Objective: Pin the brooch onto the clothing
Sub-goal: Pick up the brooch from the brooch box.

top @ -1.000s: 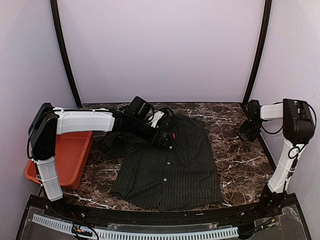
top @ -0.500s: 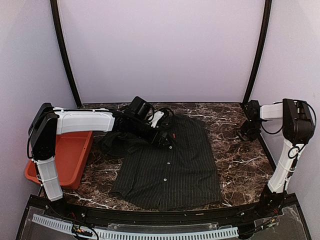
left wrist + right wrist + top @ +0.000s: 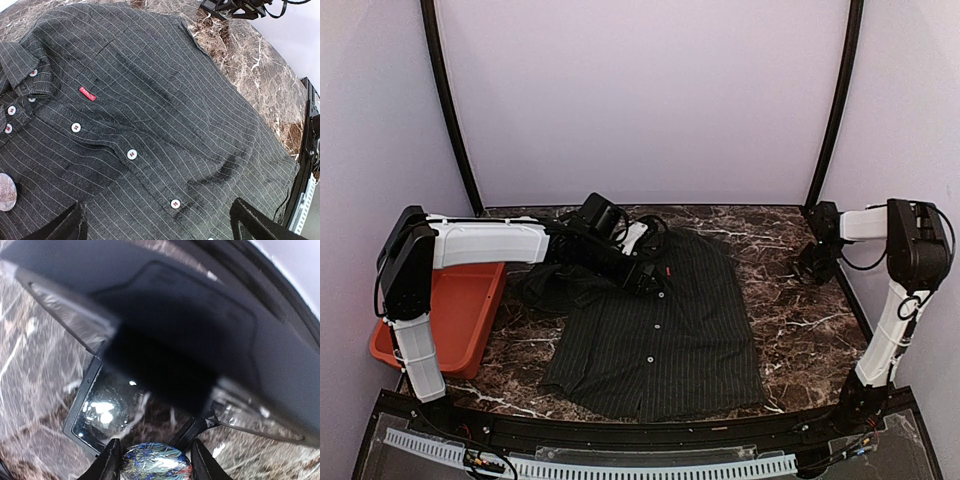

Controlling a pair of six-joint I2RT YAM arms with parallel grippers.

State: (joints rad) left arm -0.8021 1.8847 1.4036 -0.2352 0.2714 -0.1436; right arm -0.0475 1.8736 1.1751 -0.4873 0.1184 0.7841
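Watching the feeds over that last second, I saw only one real change: the right end effector [image 3: 155,461], well apart from the dark pinstriped short-sleeved shirt [image 3: 660,340] to its left, drew its fingers inward. In its wrist view the two fingertips [image 3: 111,460] sat against either edge of a small round brooch with a blue-green iridescent face [image 3: 157,466], so I judged it clamped on the brooch. The brooch sat just in front of a small dark glossy case with clear plastic edges [image 3: 95,410]. I took that to mean the pick-up was about done, while the carry over to the shirt and the pinning itself had not yet begun.

Nothing else had moved. The left end effector [image 3: 160,231] still hung over the shirt's upper chest, close to the collar, with its fingers spread fully apart and holding nothing.

The shirt lay front-up and mostly flat on the dark brown marbled counter [image 3: 790,330], collar at the far end. White buttons [image 3: 131,154] ran down its placket, a tiny red tag [image 3: 87,93] marked the chest, and soft wrinkles crossed the cloth below that tag. One sleeve was bunched under the left arm. A pale mottled disc [image 3: 6,192] rested on the shirt near the placket; I could not tell what it was.
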